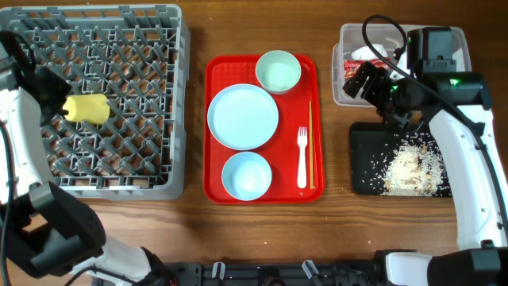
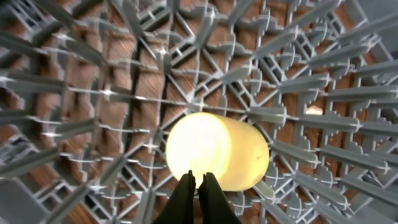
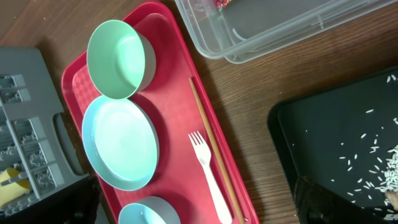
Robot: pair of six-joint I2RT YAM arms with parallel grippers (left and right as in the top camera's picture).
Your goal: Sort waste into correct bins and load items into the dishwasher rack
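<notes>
The left gripper (image 2: 198, 177), jaws pressed together on nothing, hangs over the grey rack (image 1: 127, 71), where the yellow cup (image 2: 217, 152) lies on its side just past the tips. The right gripper (image 1: 367, 79), jaws spread and empty, hovers over the clear tub (image 1: 340, 89), with the red-and-white wrapper (image 1: 350, 65) in the tub just beside it.

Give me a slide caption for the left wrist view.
Shut left hand near the yellow cup lying sideways in the grey dishwasher rack.
</notes>
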